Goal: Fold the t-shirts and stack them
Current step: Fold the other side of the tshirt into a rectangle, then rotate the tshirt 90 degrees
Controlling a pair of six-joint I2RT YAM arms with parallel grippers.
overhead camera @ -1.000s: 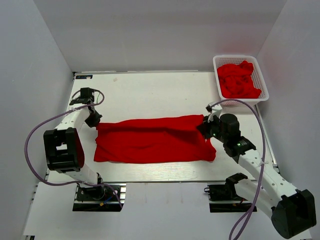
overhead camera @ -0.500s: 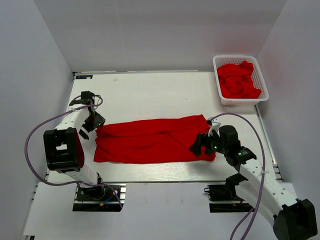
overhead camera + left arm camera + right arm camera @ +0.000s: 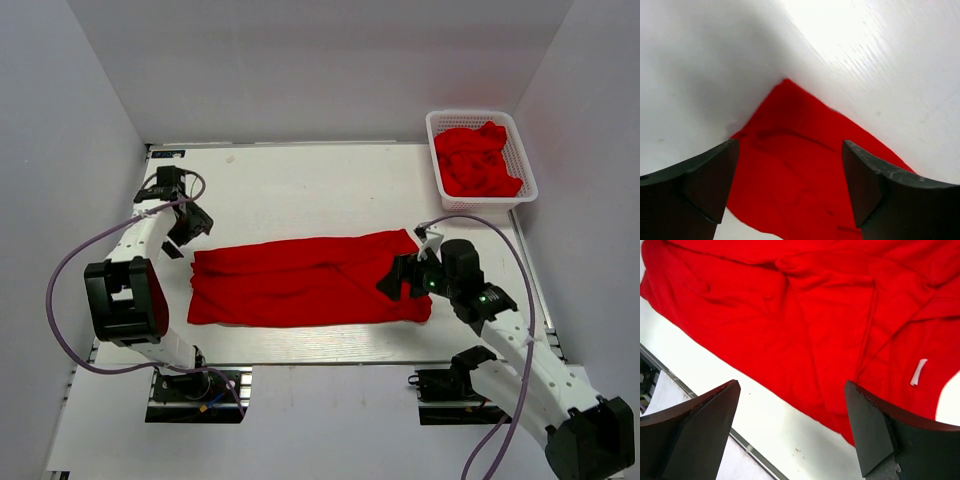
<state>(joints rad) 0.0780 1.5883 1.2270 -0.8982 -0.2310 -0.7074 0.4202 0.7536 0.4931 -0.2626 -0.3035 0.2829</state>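
Top cam only: the whole white table (image 3: pixel 300 180), both arms, and a white mesh basket (image 3: pixel 487 204) at the table's far R corner w/ crumpled red t-shirts (image 3: pixel 478 160) heaped inside. Neither wrist cam catches the basket. R wrist cam alone gives a small white label (image 3: pixel 921 371) on the cloth, plus seams and creases up close. L wrist cam alone shows one pointed cloth corner lying flat on the table, w/ a slight wrinkle near its edge.

The folded t-shirt (image 3: pixel 305 282) is plain bright red, no print. It's laid as a long band across the table's middle, nearer the near edge than the far. Its far edge rises toward the R, a diagonal crease runs thru the mid, and the near edge is roughly straight.

L gripper (image 3: pixel 183 235): jaws spread wide, nothing btwn them, over the table's L side just off the band's far L corner. In its own cam that corner sits below and btwn the fingers (image 3: pixel 690 185). R gripper (image 3: pixel 397 283): jaws also wide apart, no cloth pinched, over the band's R end toward the table's near edge. Cloth fills most of its cam. Neither touches the cloth.
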